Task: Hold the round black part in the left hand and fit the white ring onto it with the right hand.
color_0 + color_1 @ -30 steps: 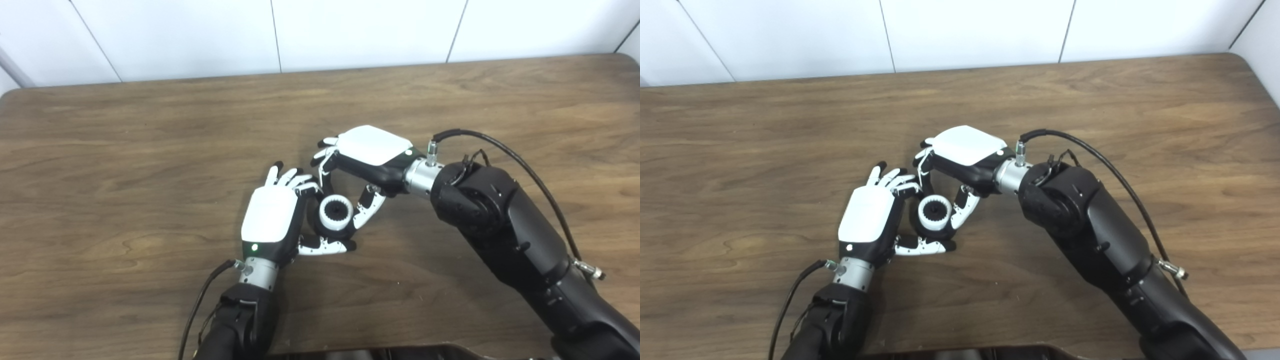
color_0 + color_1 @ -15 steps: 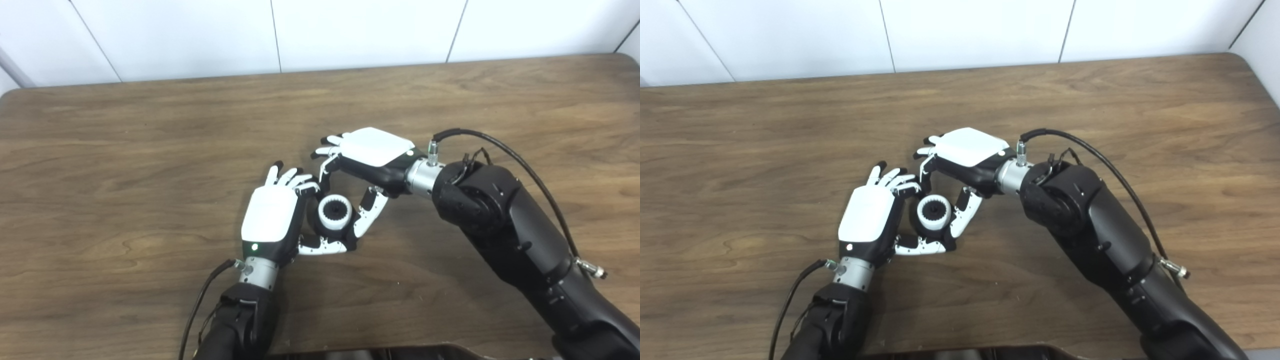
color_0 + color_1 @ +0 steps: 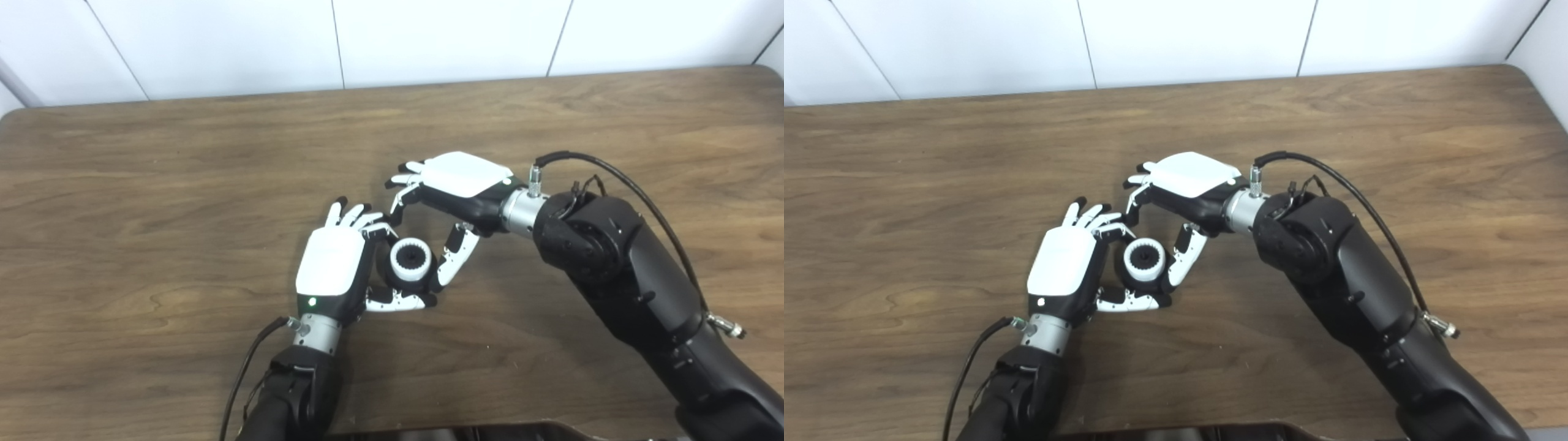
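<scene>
Near the middle of the brown wooden surface (image 3: 184,184), toward the near edge: left hand (image 3: 334,269), white back turned up, arm rising from the near left. Curled around the round black part (image 3: 398,283), fingers (image 3: 367,222) over its far side, thumb (image 3: 398,301) lying along its near side, gripping it just above the wood. Seated on top of that black part, the white ring (image 3: 411,260), toothed dark bore facing up, outer white band fully in sight from both eyes. Just to the right and far side, right hand (image 3: 450,190), white back up, arm reaching in from the near right with a black cable (image 3: 618,180) looping off the wrist. Holding nothing, fingers (image 3: 401,187) loosely spread and arched over the far side of the ring, clear of it. Right thumb (image 3: 453,260) stretched down along the ring's right side, tip close beside the left thumb's tip; actual contact with ring or black part not discernible. Behind the surface's far edge, white wall panels (image 3: 429,37) with thin dark seams.
</scene>
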